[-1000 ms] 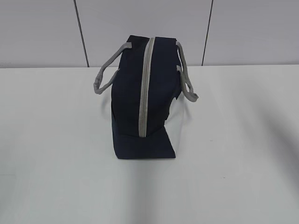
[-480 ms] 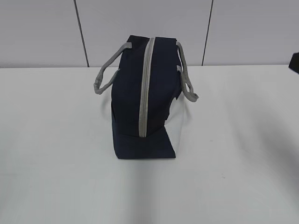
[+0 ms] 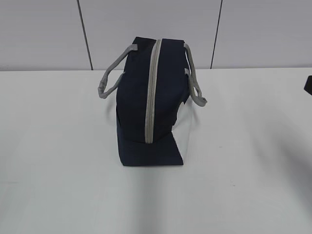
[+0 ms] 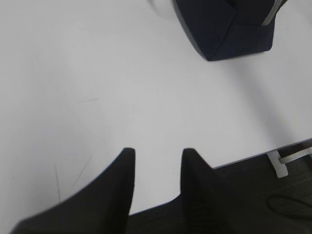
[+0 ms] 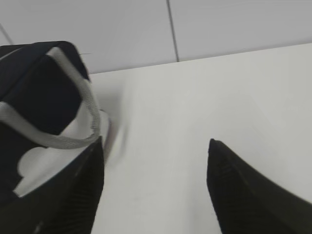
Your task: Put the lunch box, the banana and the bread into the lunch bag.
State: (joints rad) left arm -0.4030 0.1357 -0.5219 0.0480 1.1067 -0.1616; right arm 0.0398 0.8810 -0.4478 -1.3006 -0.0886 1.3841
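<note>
The lunch bag (image 3: 146,107) stands in the middle of the white table, dark navy with white lower side panels. Its grey zipper (image 3: 152,92) runs along the top and looks shut, and a grey handle (image 3: 109,78) hangs on each side. The bag's corner shows in the left wrist view (image 4: 224,29) and its side in the right wrist view (image 5: 39,87). My left gripper (image 4: 157,152) is open and empty over bare table near the front edge. My right gripper (image 5: 156,144) is wide open and empty, just right of the bag's handle (image 5: 73,141). The lunch box, banana and bread are out of view.
The white table (image 3: 243,170) ends at a grey panelled wall (image 3: 39,34) behind the bag. A dark part of the right arm (image 3: 308,84) shows at the right edge. In the left wrist view the table's edge (image 4: 253,155) drops to a dark floor with a cable.
A dark part of the right arm came into the exterior view at the right edge and moved lower. The bag has not moved.
</note>
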